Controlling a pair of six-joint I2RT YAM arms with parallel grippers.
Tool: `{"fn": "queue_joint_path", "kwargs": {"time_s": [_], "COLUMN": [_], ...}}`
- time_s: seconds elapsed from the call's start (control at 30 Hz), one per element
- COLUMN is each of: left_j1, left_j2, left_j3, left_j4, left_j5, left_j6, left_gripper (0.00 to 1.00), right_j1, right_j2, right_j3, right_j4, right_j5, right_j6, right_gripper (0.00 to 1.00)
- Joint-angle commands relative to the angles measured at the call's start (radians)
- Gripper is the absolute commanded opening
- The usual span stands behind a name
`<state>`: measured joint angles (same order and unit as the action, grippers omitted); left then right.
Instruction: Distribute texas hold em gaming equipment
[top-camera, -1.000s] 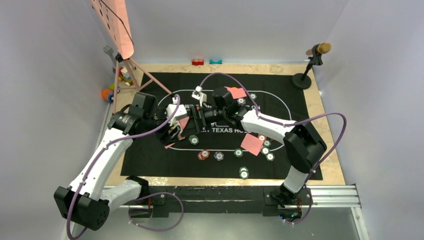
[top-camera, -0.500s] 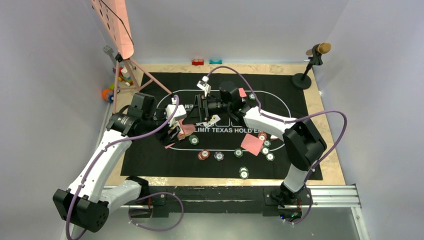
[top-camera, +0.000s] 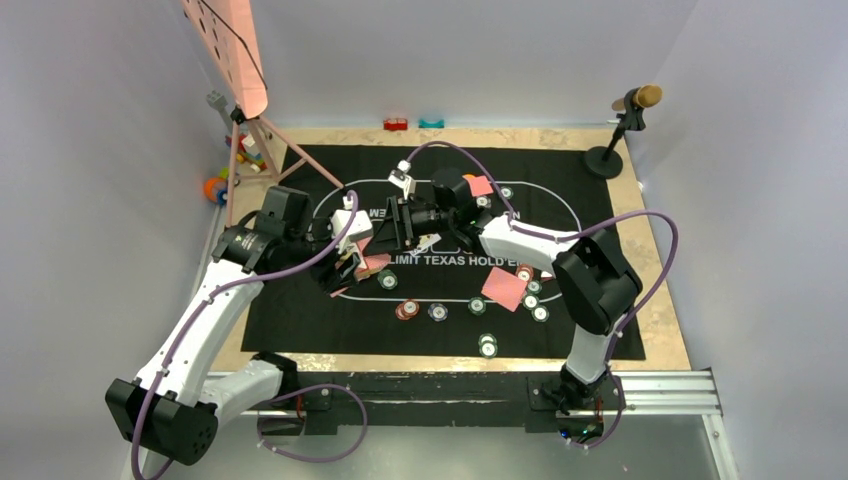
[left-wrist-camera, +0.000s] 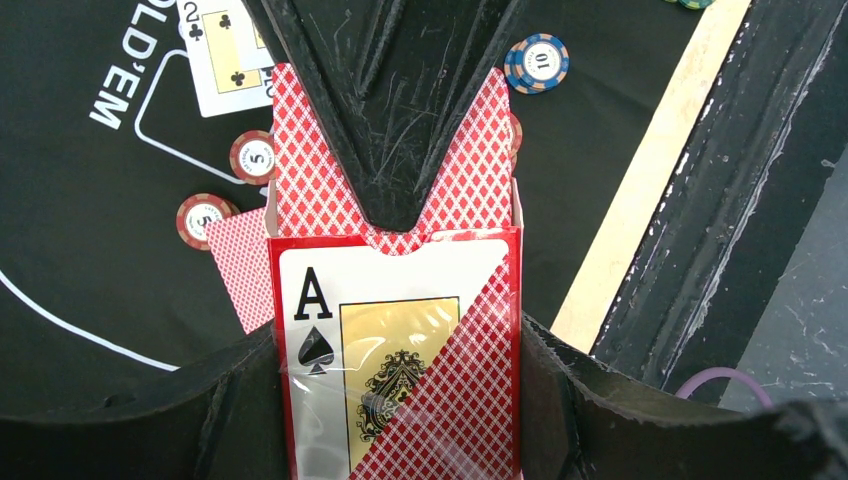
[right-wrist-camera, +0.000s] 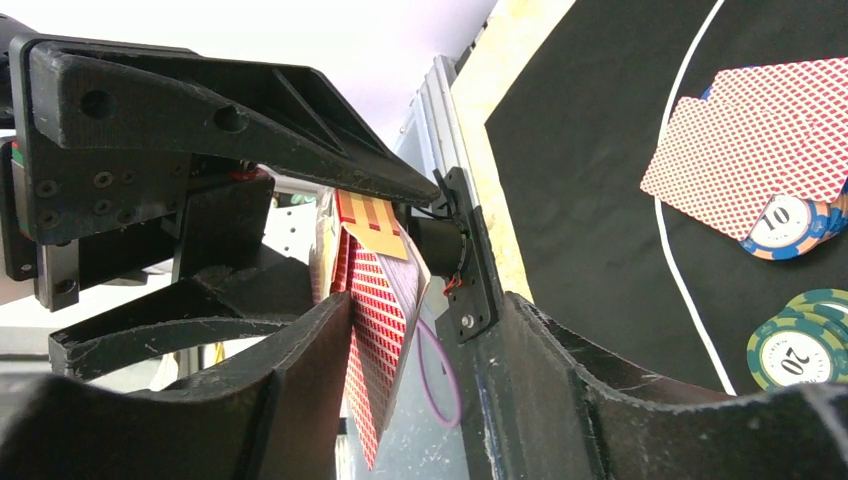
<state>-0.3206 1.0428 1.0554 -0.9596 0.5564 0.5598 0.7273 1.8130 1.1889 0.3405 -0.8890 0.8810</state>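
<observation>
The left claw is clamped on a red diamond-patterned cardboard card box above the black printed mat. The right claw straddles its flap end, fingers apart.

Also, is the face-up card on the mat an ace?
No, the face-up card on the mat shows a 2 and club pips.

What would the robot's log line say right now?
left gripper: shut on card box | right gripper: open, straddling card box top | black mat: poker chips, playing cards lying
</observation>
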Motion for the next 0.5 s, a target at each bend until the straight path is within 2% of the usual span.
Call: {"fn": "queue_joint_path", "kwargs": {"time_s": [0.0, 0.47], "left_j1": [0.008, 0.008], "left_j2": [-0.025, -0.034], "left_j3": [0.030, 0.028], "left_j4": [0.030, 0.037], "left_j5": [0.030, 0.029], "left_j6": [-0.014, -0.020], "left_gripper": [0.00, 0.00], "right_j1": [-0.003, -0.070], "right_j2": [-0.026, -0.122], "right_j3": [0.011, -0.102], "right_j4": [0.025, 0.048], "right_j5": [-0.024, -0.024], "right_j6": [0.000, 0.009], "right_gripper": [0.57, 0.50]}}
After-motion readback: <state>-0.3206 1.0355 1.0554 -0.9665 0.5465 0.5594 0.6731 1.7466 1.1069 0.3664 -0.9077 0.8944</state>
